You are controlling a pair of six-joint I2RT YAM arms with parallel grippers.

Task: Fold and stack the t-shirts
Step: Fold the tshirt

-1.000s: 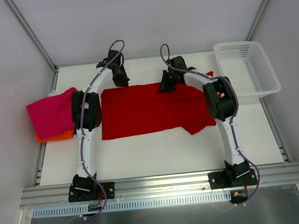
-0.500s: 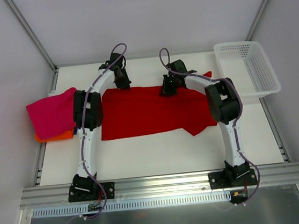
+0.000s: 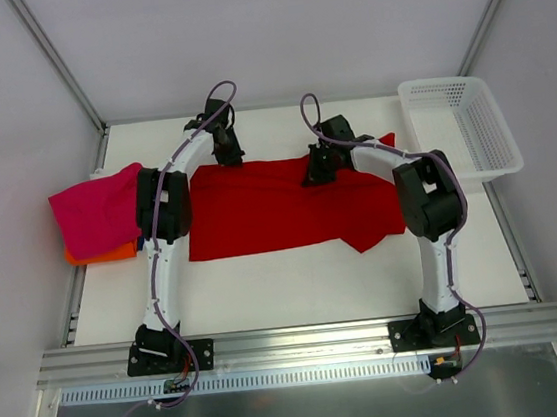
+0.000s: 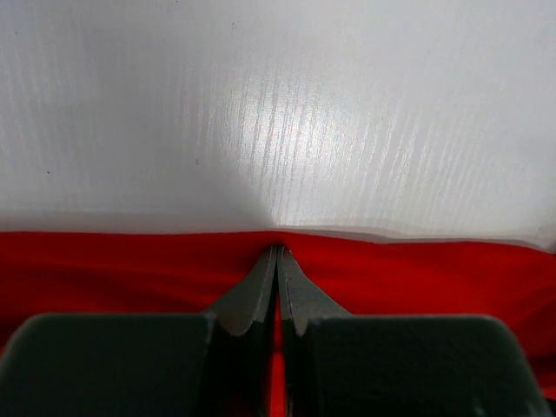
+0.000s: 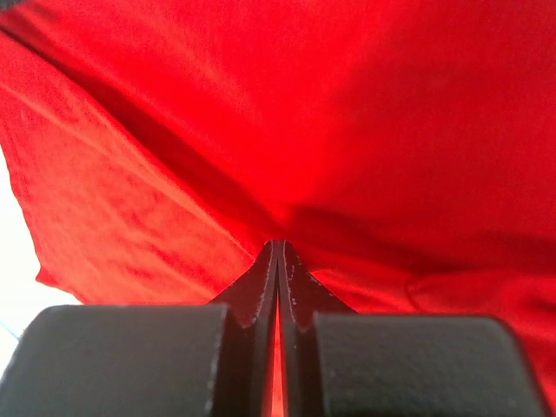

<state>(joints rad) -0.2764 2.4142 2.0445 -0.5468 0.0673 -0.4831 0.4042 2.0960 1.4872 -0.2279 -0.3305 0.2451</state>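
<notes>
**Both tools pinched shut on the red t-shirt (image 3: 279,208)**

From above, you see it spread flat mid-table (image 3: 298,287), the left tool (image 3: 228,156) on its far edge and the right tool (image 3: 317,172) in from that edge. A magenta-pink t-shirt (image 3: 93,214) lies over an orange t-shirt (image 3: 103,255) at the left. In your left wrist view, closed jaws nip the far hem. In your right wrist view, closed jaws grip red cloth.

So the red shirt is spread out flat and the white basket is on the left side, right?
No, the white basket sits on the right side, as the top view shows. The red shirt is spread out flat.
</notes>
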